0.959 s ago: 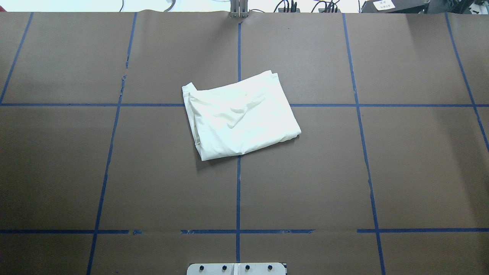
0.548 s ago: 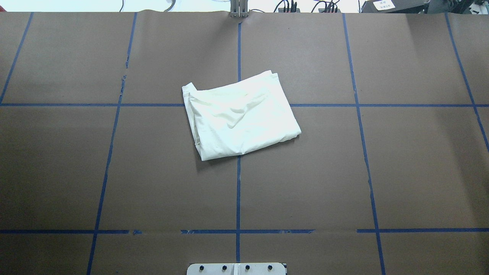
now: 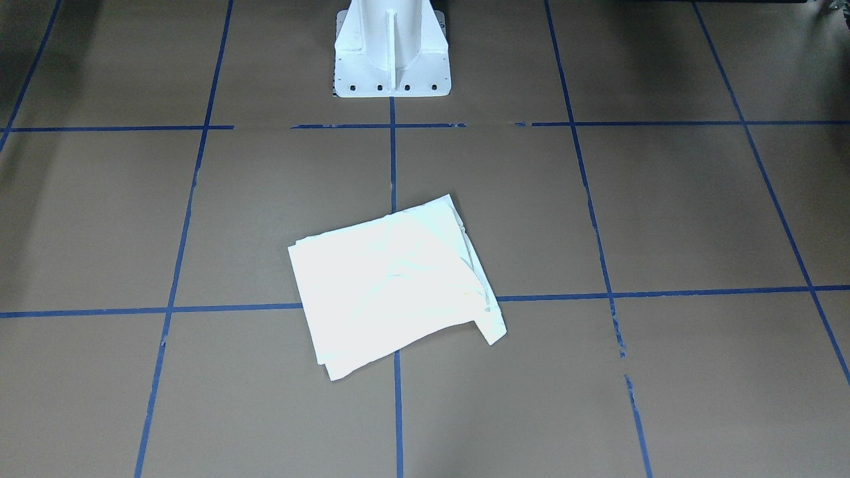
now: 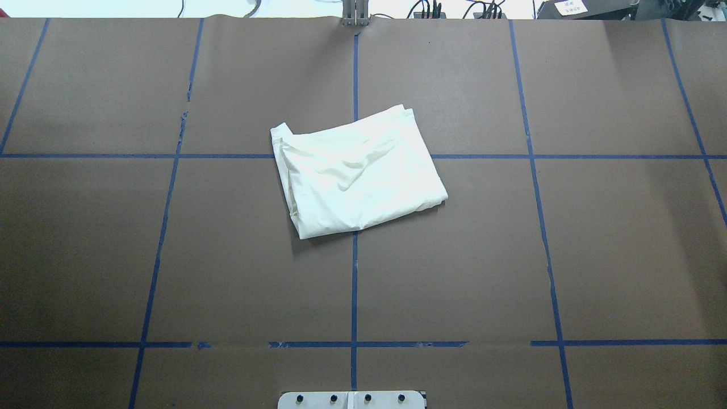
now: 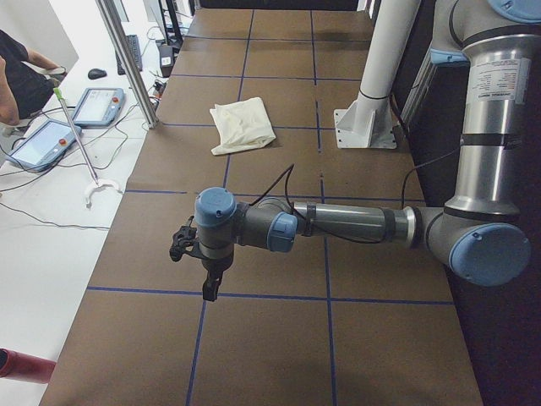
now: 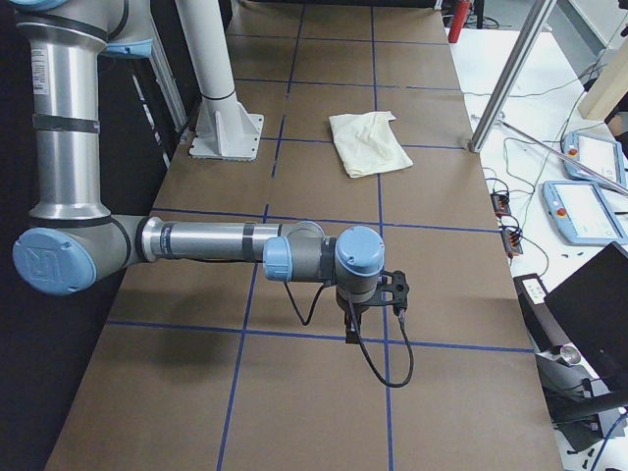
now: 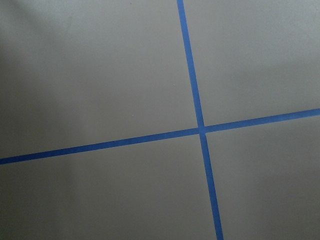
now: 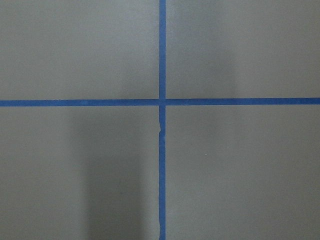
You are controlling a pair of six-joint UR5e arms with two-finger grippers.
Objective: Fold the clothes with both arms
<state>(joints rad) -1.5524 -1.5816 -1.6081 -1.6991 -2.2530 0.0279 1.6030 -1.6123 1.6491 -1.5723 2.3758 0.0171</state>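
**Folded T-shirt [image 4: 358, 173] lying on brown surface [image 4: 511, 255]**

The cream shirt (plain side up) is sitting just above centre of the overhead frame. The left tool [image 5: 208, 292] and right tool [image 6: 351, 336] are hanging well apart from it, gripping nothing visible; how far open, I cannot tell.

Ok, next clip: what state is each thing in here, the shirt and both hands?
Cream-white cloth shirt: folded, lying flat on brown table, plain side up, untouched.
Left arm's black hand: over bare table, far from shirt; open or shut unclear.
Right arm's black hand: same, unclear.
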